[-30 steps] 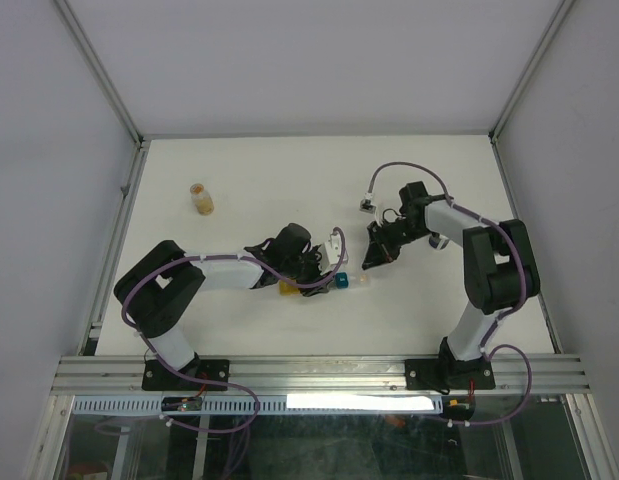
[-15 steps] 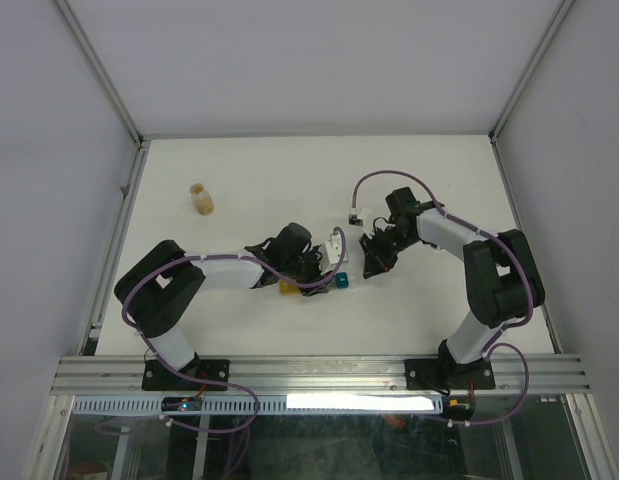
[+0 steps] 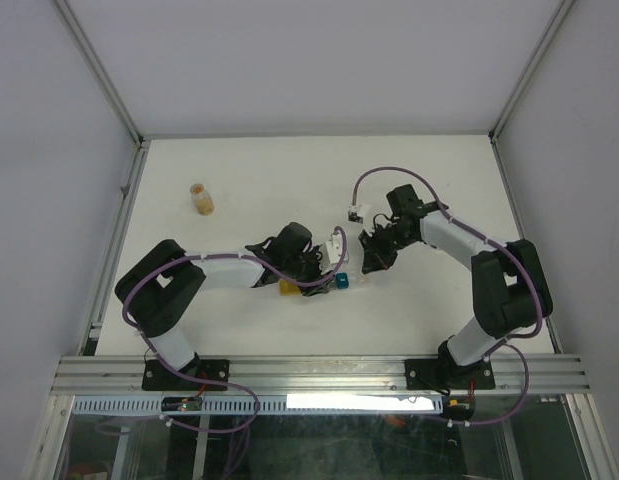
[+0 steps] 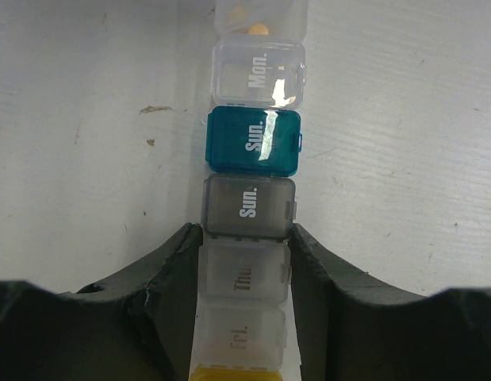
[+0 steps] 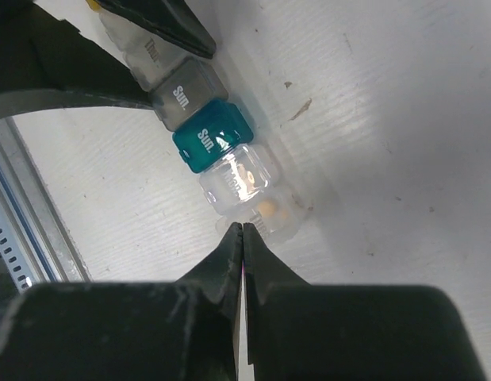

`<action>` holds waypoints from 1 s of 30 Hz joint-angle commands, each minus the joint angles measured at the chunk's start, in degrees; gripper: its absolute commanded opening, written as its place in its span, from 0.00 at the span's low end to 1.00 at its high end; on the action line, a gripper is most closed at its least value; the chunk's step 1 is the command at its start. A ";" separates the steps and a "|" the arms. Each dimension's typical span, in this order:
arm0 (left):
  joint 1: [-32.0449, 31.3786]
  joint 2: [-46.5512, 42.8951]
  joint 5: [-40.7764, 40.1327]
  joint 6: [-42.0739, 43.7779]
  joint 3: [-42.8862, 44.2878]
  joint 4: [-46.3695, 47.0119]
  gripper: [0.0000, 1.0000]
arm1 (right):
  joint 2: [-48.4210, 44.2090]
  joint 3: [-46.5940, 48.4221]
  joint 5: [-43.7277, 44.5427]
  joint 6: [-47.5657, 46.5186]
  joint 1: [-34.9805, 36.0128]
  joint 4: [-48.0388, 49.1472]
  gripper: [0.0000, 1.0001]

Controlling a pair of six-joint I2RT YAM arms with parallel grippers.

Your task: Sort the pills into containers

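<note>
Pinching the pill strip mid-row on the bench, the left tool needs a firm hold while the right tool, tips pressed together beside the end cell, probably works that lid gently.

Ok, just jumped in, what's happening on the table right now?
The left gripper clamps the pill strip by its sides, holding it flat on the table. The right gripper, shut tight, has its tips at the strip's free end, where an orange pill shows through clear plastic. A small bottle stands apart.
</note>
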 commanded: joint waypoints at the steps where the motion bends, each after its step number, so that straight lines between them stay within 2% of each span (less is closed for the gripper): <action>1: 0.37 0.67 2.88 0.68 2.24 1.12 0.44 | 5.25 -1.14 6.06 1.54 1.73 1.31 0.00; 4: 0.38 0.69 2.96 0.64 2.32 1.03 0.44 | 11.14 -0.36 12.17 3.29 2.30 0.81 0.00; 6: 0.37 0.57 2.95 0.62 2.24 0.85 0.43 | 10.95 0.13 13.15 4.05 1.96 1.26 0.00; 8: 0.30 0.42 3.09 0.63 2.22 0.83 0.43 | 8.10 -0.12 10.17 3.89 1.39 1.66 0.00; 11: 0.36 0.35 3.18 0.70 2.51 0.72 0.44 | 3.26 -0.29 1.13 0.70 -0.14 0.52 0.00; 13: 0.35 0.18 3.35 0.44 2.77 0.68 0.46 | -0.43 -0.30 -6.02 -1.83 -1.57 -0.46 0.10; 16: 0.37 -0.34 4.17 -0.50 3.50 0.97 0.60 | -6.25 -1.44 -12.48 -5.65 -3.24 -0.68 0.41; 20: 0.26 -1.78 3.98 -4.08 3.67 4.62 0.78 | -11.93 -4.02 -13.26 -8.81 -3.59 2.33 0.70; 25: 0.27 -8.23 2.55 -6.14 -0.42 10.56 0.99 | -18.90 -10.43 -15.85 -17.38 -3.70 7.83 0.86; 28: 0.45 -15.85 -0.22 -9.37 -6.27 16.76 0.99 | -23.23 -15.45 -17.93 -31.75 -3.66 8.72 0.96; 30: 0.74 -21.63 -2.37 -12.81 -10.48 20.98 0.99 | -24.59 -17.37 -17.07 -37.24 -3.36 9.72 0.99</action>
